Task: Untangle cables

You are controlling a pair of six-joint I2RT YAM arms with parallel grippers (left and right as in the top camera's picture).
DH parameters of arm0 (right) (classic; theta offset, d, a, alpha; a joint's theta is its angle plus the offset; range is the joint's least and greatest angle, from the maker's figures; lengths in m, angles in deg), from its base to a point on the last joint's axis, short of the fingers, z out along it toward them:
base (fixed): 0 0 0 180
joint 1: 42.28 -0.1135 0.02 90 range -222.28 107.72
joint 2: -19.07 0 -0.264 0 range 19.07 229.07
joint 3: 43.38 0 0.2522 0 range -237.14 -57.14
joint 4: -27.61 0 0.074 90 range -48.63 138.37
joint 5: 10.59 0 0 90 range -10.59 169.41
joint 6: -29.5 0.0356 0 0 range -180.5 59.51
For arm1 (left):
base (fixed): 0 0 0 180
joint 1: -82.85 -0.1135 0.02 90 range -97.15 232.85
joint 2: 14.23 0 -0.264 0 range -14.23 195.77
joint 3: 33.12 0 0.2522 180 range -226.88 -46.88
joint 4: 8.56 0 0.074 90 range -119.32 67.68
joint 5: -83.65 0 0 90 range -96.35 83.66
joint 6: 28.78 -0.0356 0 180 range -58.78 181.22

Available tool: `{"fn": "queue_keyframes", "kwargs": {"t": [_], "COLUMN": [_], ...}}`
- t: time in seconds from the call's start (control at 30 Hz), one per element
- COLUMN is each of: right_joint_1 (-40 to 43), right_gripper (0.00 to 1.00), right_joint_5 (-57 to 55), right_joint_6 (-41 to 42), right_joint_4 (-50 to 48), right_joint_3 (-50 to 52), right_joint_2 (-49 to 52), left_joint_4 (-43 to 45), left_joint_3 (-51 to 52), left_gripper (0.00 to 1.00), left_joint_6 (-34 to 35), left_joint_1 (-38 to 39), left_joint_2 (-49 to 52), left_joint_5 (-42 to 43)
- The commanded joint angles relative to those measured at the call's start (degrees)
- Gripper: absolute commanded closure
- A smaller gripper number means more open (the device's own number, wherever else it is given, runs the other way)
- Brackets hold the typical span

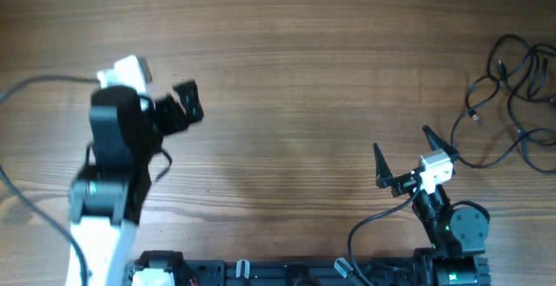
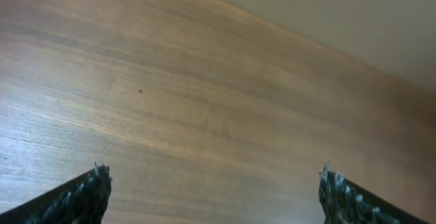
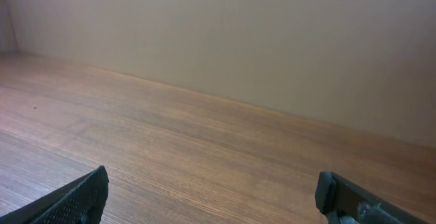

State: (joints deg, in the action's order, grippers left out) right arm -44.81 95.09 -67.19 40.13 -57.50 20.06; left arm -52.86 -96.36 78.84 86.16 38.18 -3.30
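Observation:
The cables [image 1: 519,99] lie in a loose tangle of thin black loops at the far right of the wooden table, with a small plug end [image 1: 474,116] at their left. My right gripper [image 1: 404,156] is open and empty, left of the tangle and apart from it. My left gripper [image 1: 187,103] is open and empty at the far left, far from the cables. Both wrist views show only bare wood between spread fingertips, in the left wrist view [image 2: 211,183] and in the right wrist view [image 3: 211,190]; no cable shows there.
The wooden table [image 1: 287,77] fills the overhead view. A pale wall [image 3: 272,40] stands past its far edge. The arm bases and a black rail [image 1: 304,273] run along the near edge. A dark arm wire [image 1: 35,82] trails at the left.

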Motion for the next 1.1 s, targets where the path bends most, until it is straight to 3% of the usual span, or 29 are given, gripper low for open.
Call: {"fn": "queue_keyframes", "kwargs": {"t": [0.0,0.27,0.37,1.07], "right_joint_1": [0.24,0.24,0.24,0.24], "right_gripper": [0.00,0.00,0.00,0.00], "right_joint_5": [1.11,1.11,1.11,1.11], "right_joint_6": [0.70,0.70,0.70,0.70], "right_joint_4": [-0.09,-0.09,-0.09,-0.09], "right_joint_3": [0.07,0.07,0.07,0.07], "right_joint_2": [-0.57,-0.57,-0.57,-0.57], "left_joint_4": [8.04,35.60,40.70,36.28], "left_joint_3": [11.56,35.82,40.96,44.92], "left_gripper": [0.00,0.00,0.00,0.00], "left_joint_6": [-8.28,-8.28,-8.31,-11.43], "left_joint_1": [-0.17,-0.17,-0.17,-0.33], "left_joint_2": [-10.78,-30.95,-35.63,-49.05], "left_joint_5": [3.39,3.30,2.86,-0.09]}}
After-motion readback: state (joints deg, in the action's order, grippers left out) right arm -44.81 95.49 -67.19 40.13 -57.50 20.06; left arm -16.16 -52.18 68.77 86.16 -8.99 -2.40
